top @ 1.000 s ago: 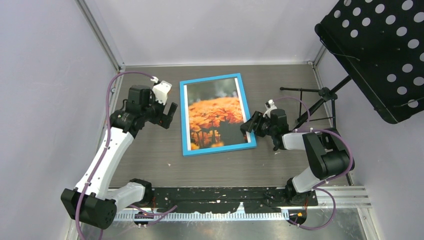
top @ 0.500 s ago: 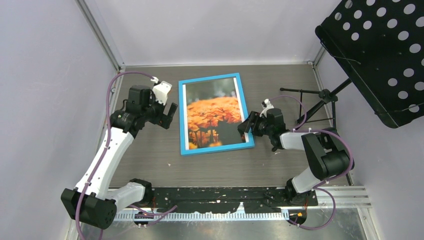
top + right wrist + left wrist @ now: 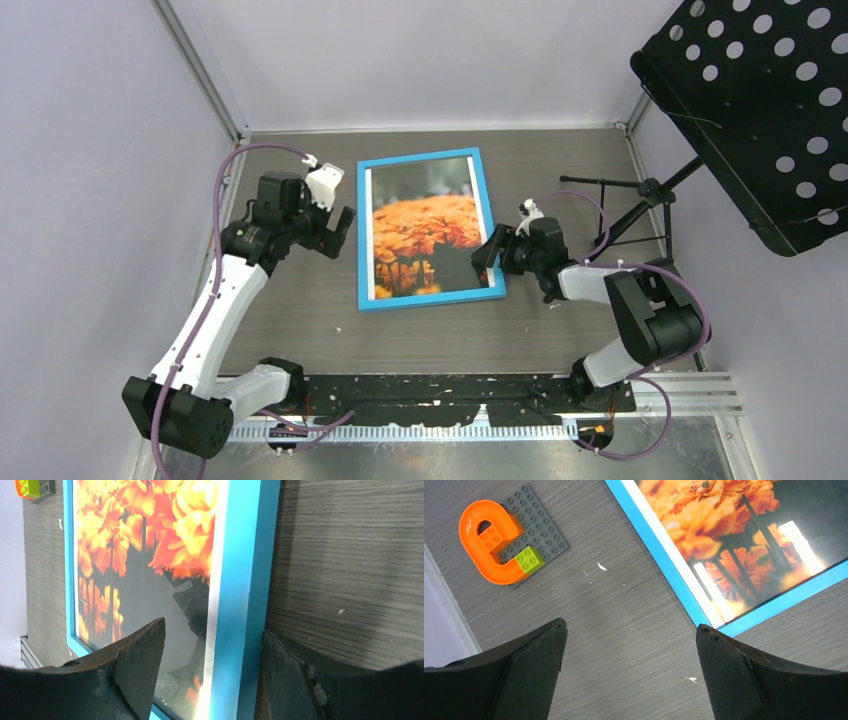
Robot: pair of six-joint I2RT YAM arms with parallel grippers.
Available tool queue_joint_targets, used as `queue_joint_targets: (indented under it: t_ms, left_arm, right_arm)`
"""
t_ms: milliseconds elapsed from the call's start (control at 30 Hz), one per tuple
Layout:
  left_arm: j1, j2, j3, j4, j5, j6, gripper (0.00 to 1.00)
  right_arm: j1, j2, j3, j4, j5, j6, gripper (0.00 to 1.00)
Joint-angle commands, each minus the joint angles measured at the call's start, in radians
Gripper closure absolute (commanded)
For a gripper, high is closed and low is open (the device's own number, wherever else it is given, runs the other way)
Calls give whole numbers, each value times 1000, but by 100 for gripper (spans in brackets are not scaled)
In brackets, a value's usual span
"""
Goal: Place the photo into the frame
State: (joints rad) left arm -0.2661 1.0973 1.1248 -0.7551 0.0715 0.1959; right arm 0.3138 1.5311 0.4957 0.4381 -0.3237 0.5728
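The frame (image 3: 430, 297) lies flat mid-table, blue front up, with the photo (image 3: 425, 230) of orange flowers behind its pane. My right gripper (image 3: 487, 258) is open and straddles the frame's right rail near the bottom corner. In the right wrist view one finger rests against the outer side of the frame (image 3: 245, 580) and the other hangs over the pane and photo (image 3: 145, 545), with the gripper (image 3: 214, 627) not clamped. My left gripper (image 3: 338, 232) is open and empty over bare table, left of the frame (image 3: 659, 550) and photo (image 3: 724, 525); its fingertips (image 3: 630, 625) are wide apart.
An orange C-shaped piece on a grey studded plate (image 3: 504, 540) lies left of the frame, under my left arm. A black perforated music stand (image 3: 760, 100) overhangs the right side, its tripod legs (image 3: 640, 200) on the table. Walls enclose the back and sides.
My right gripper has moved left, and the frame with the photo has slid a little left with it. The left arm has not moved.
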Motion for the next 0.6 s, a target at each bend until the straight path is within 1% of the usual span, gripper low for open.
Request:
queue_joint_targets:
  t_ms: [0,300,433,467,567]
  left_arm:
    - [5,-20,-3,34,-4,20,0]
    - [5,-30,0,34,0,17,0]
    - [5,-46,-8,40,2,20,0]
    - [5,-49,-11,40,1,20,0]
    - [5,-62,-21,44,-5,22,0]
  right_arm:
    - [12,-16,8,-58,33,-23,25]
    - [11,-119,8,-142,100,-65,13]
    - [10,-165,21,-188,124,-105,10]
    - [10,-171,26,-203,126,-114,7]
    - [11,-206,47,-227,163,-160,4]
